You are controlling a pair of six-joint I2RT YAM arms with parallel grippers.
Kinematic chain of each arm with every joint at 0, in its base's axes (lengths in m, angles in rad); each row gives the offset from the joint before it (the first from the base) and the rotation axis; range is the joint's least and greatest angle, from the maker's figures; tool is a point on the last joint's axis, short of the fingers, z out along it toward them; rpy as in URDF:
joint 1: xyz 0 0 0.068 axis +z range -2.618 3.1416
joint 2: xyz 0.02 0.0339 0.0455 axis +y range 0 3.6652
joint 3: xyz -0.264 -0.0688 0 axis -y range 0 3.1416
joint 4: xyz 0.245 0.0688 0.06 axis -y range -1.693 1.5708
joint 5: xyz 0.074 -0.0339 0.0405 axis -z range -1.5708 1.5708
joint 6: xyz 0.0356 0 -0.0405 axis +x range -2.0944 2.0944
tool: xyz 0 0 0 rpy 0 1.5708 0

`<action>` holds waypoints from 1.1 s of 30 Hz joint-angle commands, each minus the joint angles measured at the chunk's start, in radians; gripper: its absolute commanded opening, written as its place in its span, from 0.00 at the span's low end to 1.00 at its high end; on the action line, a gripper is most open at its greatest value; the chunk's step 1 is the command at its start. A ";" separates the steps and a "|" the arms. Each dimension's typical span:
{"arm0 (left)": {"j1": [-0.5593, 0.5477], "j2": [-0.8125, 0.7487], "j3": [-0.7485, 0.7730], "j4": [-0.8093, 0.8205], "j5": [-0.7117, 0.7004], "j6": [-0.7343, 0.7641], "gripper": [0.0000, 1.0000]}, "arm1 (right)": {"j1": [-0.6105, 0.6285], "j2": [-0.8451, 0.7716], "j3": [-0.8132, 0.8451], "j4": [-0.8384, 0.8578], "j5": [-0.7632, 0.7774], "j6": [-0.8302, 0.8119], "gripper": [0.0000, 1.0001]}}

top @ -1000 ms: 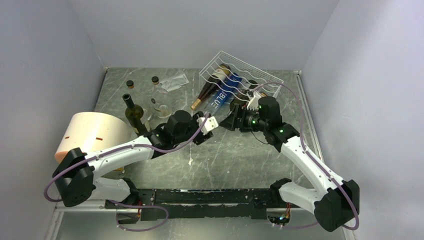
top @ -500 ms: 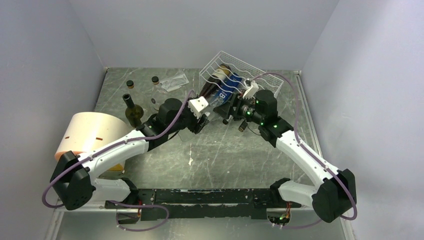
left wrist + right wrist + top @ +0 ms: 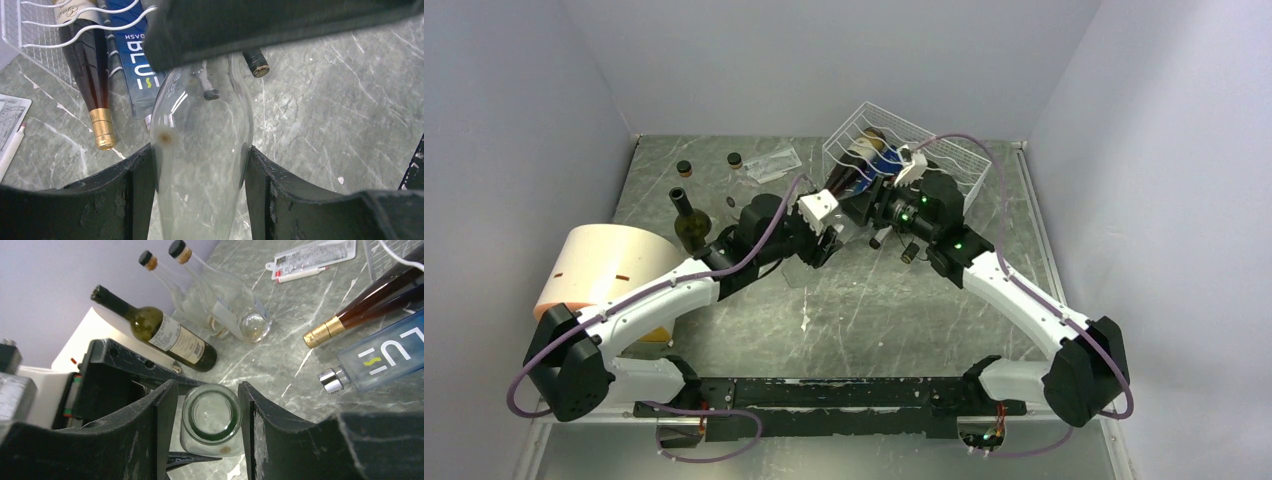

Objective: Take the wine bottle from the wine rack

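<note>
Left gripper (image 3: pixel 200 150): clamped on the body of the clear bottle (image 3: pixel 200 125), one finger pressed against each side.
Right gripper (image 3: pixel 207 385): fingers flank the clear bottle's other end, close on both sides; whether they press on it, I cannot tell.
Clear bottle: between the two arms, over the table (image 3: pixel 874 310), just in front of the rack.
Wine rack (image 3: pixel 959 170): white wire, at the back right of the table.
Wine bottle (image 3: pixel 92 65): dark with a gold foil top, lying in the rack, its neck sticking out past the front wires.
Blue bottle (image 3: pixel 135 65): lying in the rack just beside the wine bottle.
Green bottle (image 3: pixel 689 225): upright on the left, well apart from the rack.
</note>
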 commanded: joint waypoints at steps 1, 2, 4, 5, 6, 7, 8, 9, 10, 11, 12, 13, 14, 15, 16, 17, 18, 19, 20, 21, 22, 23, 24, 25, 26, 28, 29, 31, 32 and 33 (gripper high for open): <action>0.024 -0.028 0.068 0.056 0.042 -0.044 0.07 | 0.046 0.016 0.031 0.028 0.062 -0.039 0.51; 0.030 -0.024 0.072 0.054 0.047 -0.051 0.07 | 0.056 0.016 0.032 0.025 0.074 -0.046 0.49; 0.039 -0.016 0.084 0.044 0.058 -0.064 0.07 | 0.064 0.014 0.029 0.024 0.099 -0.051 0.45; 0.040 -0.012 0.089 0.040 0.061 -0.066 0.07 | 0.066 0.014 0.026 0.029 0.106 -0.047 0.43; 0.043 -0.010 0.093 0.036 0.062 -0.069 0.07 | 0.066 0.014 0.022 0.036 0.110 -0.045 0.39; 0.045 -0.008 0.096 0.032 0.065 -0.071 0.07 | 0.066 0.018 0.019 0.045 0.111 -0.042 0.37; 0.047 -0.009 0.099 0.030 0.066 -0.072 0.08 | 0.066 0.020 0.018 0.048 0.114 -0.039 0.32; 0.048 -0.010 0.102 0.025 0.068 -0.071 0.13 | 0.066 0.026 0.020 0.052 0.115 -0.036 0.28; 0.049 -0.013 0.104 0.018 0.070 -0.066 0.23 | 0.067 0.030 0.023 0.055 0.115 -0.031 0.23; 0.048 -0.019 0.103 0.012 0.070 -0.061 0.35 | 0.067 0.036 0.024 0.062 0.115 -0.027 0.17; 0.048 -0.026 0.101 0.009 0.070 -0.056 0.46 | 0.068 0.039 0.025 0.070 0.115 -0.024 0.12; 0.048 -0.037 0.098 0.008 0.070 -0.052 0.56 | 0.068 0.042 0.025 0.078 0.118 -0.020 0.06; 0.050 -0.050 0.093 0.012 0.069 -0.049 0.65 | 0.068 0.044 0.026 0.084 0.120 -0.019 0.02; 0.049 -0.064 0.086 0.018 0.069 -0.048 0.70 | 0.068 0.046 0.029 0.087 0.125 -0.020 0.00; 0.049 -0.081 0.078 0.027 0.071 -0.045 0.75 | 0.069 0.050 0.035 0.086 0.133 -0.022 0.00; 0.049 -0.099 0.069 0.037 0.074 -0.043 0.79 | 0.069 0.055 0.041 0.083 0.141 -0.026 0.00; 0.049 -0.115 0.062 0.045 0.074 -0.043 0.85 | 0.069 0.060 0.050 0.077 0.150 -0.034 0.00; 0.050 -0.132 0.053 0.055 0.070 -0.044 0.90 | 0.069 0.066 0.060 0.069 0.159 -0.043 0.00; 0.050 -0.146 0.049 0.060 0.066 -0.043 0.92 | 0.069 0.073 0.068 0.062 0.164 -0.051 0.00; 0.050 -0.161 0.047 0.060 0.061 -0.042 0.94 | 0.069 0.080 0.068 0.058 0.171 -0.057 0.00; 0.050 -0.175 0.048 0.060 0.052 -0.040 0.97 | 0.070 0.088 0.091 0.055 0.174 -0.064 0.00; 0.050 -0.189 0.048 0.060 0.042 -0.040 0.98 | 0.072 0.096 0.105 0.052 0.175 -0.069 0.00; 0.053 -0.210 0.045 0.062 0.027 -0.042 0.98 | 0.074 0.105 0.113 0.055 0.175 -0.075 0.00; 0.058 -0.229 0.042 0.065 0.012 -0.045 0.98 | 0.078 0.117 0.120 0.059 0.175 -0.081 0.00; 0.063 -0.246 0.037 0.073 -0.005 -0.051 0.98 | 0.084 0.128 0.126 0.067 0.171 -0.087 0.00; 0.091 -0.285 0.025 0.092 -0.024 -0.069 0.96 | 0.098 0.156 0.134 0.093 0.164 -0.097 0.00; 0.114 -0.307 0.016 0.111 -0.030 -0.084 0.96 | 0.105 0.178 0.137 0.114 0.158 -0.098 0.00; 0.174 -0.352 -0.002 0.140 -0.054 -0.128 0.96 | 0.121 0.214 0.149 0.152 0.151 -0.100 0.00; 0.209 -0.375 -0.011 0.151 -0.073 -0.150 0.96 | 0.138 0.233 0.158 0.169 0.153 -0.104 0.00; 0.241 -0.398 -0.019 0.160 -0.085 -0.172 0.96 | 0.152 0.256 0.172 0.180 0.157 -0.114 0.00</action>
